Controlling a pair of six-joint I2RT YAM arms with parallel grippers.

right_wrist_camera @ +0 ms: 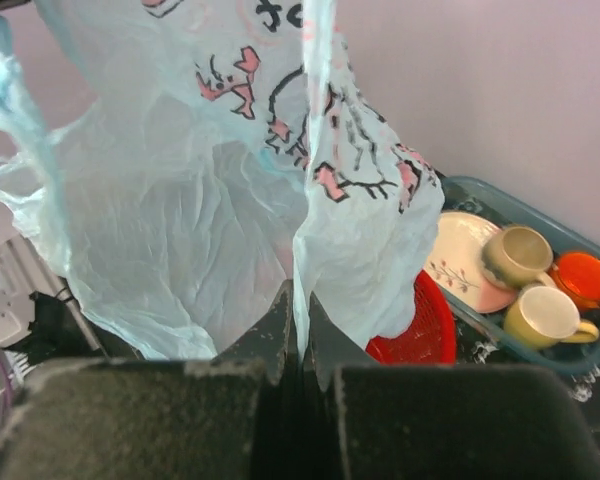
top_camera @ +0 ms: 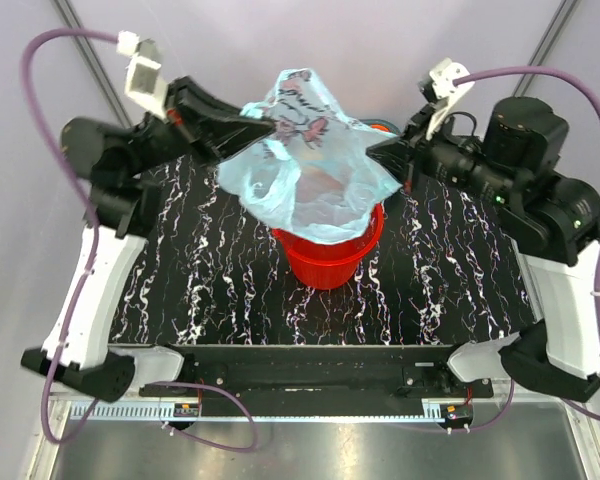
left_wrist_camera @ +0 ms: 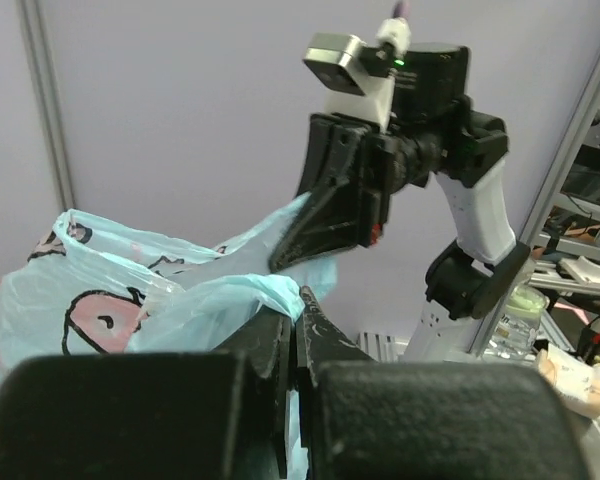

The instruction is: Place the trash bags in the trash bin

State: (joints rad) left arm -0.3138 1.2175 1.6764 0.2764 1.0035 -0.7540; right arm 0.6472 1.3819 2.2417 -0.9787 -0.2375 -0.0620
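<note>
The light-blue translucent trash bag (top_camera: 310,160) with pink and dark prints hangs spread open in the air above the red mesh trash bin (top_camera: 328,255); its lower edge droops over the bin's rim. My left gripper (top_camera: 270,122) is shut on the bag's left edge (left_wrist_camera: 250,295). My right gripper (top_camera: 372,150) is shut on the bag's right edge (right_wrist_camera: 315,250). The bin's red lattice wall (right_wrist_camera: 420,335) shows behind the bag in the right wrist view. The right arm's gripper (left_wrist_camera: 295,255) shows in the left wrist view, pinching the bag.
A teal dish tray (right_wrist_camera: 580,355) behind the bin holds a pink plate (right_wrist_camera: 458,255), a tan mug (right_wrist_camera: 515,255), a yellow mug (right_wrist_camera: 545,315) and an orange cup (right_wrist_camera: 583,278). The bin stands on a black marbled mat (top_camera: 180,270).
</note>
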